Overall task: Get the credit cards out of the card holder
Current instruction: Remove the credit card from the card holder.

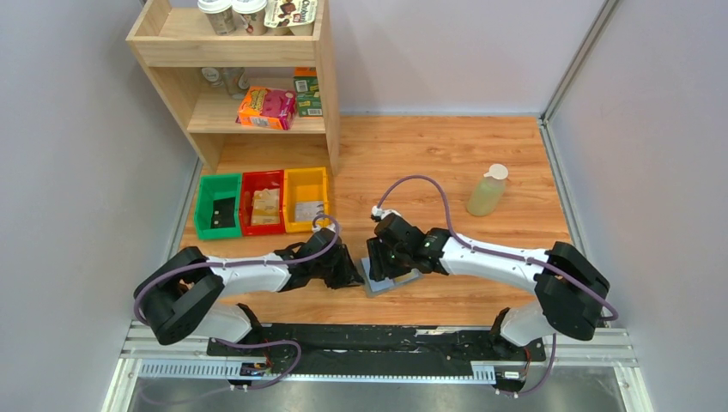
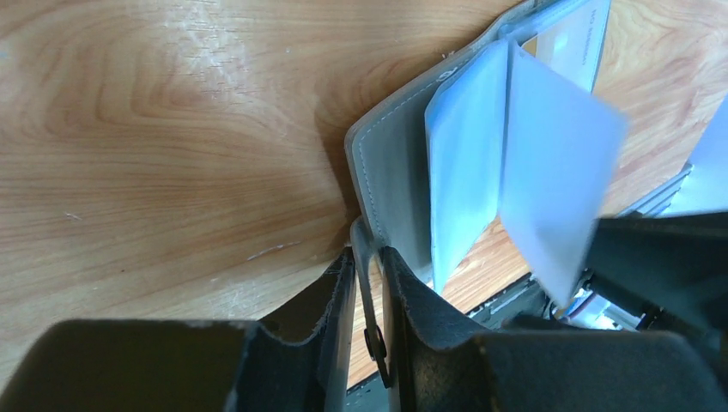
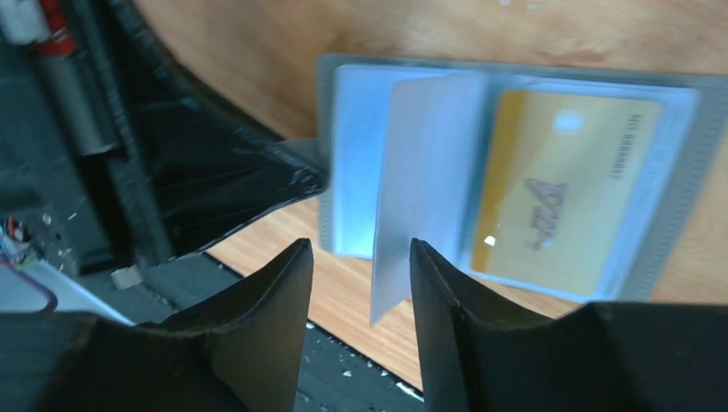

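left tool [image 2: 367, 268] on card holder [image 2: 388, 172]

From above, the right gripper [image 1: 378, 262] covers most of the card holder [image 1: 386, 284]. The print on the credit card [image 3: 558, 193] is too blurred to read.

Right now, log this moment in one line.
left claw: shut on card holder tab | right claw: open at sleeve | credit card: yellow, in slot

Card holder [image 2: 391, 180] matt grey leatherette; sleeves [image 2: 464, 154] translucent glossy plastic; table [image 2: 172, 129] smooth wood.
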Action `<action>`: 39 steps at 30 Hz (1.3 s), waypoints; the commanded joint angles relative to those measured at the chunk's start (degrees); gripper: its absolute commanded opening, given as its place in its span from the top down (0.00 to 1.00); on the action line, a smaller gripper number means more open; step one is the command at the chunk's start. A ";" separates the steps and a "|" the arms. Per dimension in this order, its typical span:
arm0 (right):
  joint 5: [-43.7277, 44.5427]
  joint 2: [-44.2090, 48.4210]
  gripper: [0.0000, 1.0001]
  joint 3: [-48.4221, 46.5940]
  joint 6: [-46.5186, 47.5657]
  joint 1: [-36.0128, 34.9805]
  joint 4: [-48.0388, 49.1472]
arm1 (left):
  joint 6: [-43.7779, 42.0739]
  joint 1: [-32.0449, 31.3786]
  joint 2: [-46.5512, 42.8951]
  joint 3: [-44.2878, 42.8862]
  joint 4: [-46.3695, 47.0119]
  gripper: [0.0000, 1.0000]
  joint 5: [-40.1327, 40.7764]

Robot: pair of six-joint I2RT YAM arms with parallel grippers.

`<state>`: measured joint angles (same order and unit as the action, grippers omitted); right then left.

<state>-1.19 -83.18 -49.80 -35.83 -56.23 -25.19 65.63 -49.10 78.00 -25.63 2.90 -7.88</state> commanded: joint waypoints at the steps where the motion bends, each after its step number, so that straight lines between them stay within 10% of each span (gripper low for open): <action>1: -2.84 -0.75 0.52 -3.54 2.78 -3.36 1.20 | -0.24 -0.56 2.25 0.49 -1.14 0.74 1.11; 16: -0.83 3.27 0.49 -4.87 7.79 -2.93 -3.03 | 0.91 -0.56 -9.17 3.48 -7.62 0.69 7.70; 23: 0.49 6.45 0.56 -1.97 9.20 2.00 -1.44 | -3.83 -0.56 -23.40 3.30 -12.56 0.42 14.99; 39: -3.82 -9.72 0.74 -2.40 7.44 -0.55 9.11 | -10.86 -0.56 -27.73 3.23 3.60 0.36 11.23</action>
<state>-4.47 -91.37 -50.57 -28.16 -56.21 -19.16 58.98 -49.43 47.20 -20.16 -0.56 6.85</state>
